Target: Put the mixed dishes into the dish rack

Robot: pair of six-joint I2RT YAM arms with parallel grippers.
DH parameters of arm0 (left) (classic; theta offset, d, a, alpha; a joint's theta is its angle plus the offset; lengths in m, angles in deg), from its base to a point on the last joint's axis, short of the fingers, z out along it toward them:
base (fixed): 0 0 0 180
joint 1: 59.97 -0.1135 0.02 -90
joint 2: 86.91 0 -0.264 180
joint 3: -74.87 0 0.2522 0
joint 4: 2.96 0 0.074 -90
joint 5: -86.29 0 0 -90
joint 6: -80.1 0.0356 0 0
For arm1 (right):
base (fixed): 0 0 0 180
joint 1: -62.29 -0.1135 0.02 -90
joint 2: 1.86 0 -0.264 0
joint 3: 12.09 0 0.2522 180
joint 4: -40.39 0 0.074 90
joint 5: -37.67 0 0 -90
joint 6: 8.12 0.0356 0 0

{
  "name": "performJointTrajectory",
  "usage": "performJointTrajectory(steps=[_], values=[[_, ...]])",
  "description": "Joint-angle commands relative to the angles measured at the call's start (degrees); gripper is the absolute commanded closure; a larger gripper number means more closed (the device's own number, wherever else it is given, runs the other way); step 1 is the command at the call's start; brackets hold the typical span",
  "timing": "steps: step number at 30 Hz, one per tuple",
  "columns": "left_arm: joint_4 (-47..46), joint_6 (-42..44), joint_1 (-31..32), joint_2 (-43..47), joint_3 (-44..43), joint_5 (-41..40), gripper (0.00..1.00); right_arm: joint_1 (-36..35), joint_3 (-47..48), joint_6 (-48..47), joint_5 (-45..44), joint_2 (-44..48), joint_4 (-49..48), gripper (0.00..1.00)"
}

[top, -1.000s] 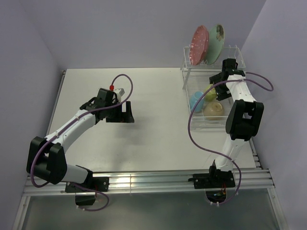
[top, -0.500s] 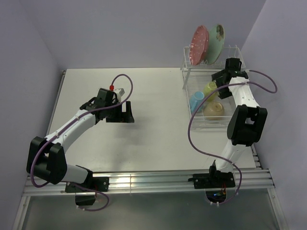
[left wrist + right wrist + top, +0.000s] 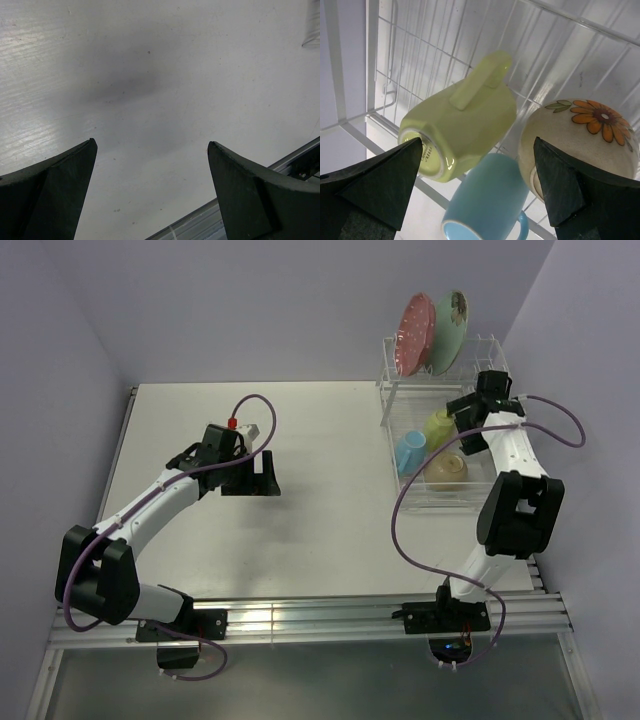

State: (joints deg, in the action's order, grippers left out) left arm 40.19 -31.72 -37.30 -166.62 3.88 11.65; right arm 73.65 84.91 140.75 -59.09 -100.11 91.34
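**A:** Left gripper (image 3: 152,145)?

**B:** Jaws spread wide, empty, over the white table (image 3: 150,60).

**A:** Right gripper (image 3: 477,142)?

**B:** Released too, above the white wire dish rack (image 3: 410,50). Its wrist view shows the basket: pale yellow-green mug (image 3: 470,110) upside down, blue mug (image 3: 487,200), cream flower-painted bowl (image 3: 570,135).

**A:** Plates?

**B:** Overhead only: pink white-dotted plate (image 3: 415,332) and mint-green flowered plate (image 3: 452,330), upright in the raised holder.

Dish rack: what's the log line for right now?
dish rack: pink plate, green plate upright on top; yellow-green mug, blue mug, cream bowl in basket | right gripper open above mugs | left gripper open over table
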Motion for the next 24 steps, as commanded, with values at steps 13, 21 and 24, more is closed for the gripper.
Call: performJointTrajectory(steps=[13, 21, 24], values=[[-0.56, -0.23, -0.18, 3.76, -0.78, 0.9, 0.01, 2.36, -5.63, -2.0, 0.61, 8.34, -1.59, 0.0], [-0.21, -1.11, -0.18, 6.57, 0.63, 1.08, 0.01, 3.32, -10.38, -3.76, 1.84, 12.56, -1.51, 0.0], [-0.21, -1.55, -0.18, 7.8, 1.42, 1.52, 0.01, 3.41, -12.48, -4.47, 2.46, 14.58, -1.51, 0.0]])
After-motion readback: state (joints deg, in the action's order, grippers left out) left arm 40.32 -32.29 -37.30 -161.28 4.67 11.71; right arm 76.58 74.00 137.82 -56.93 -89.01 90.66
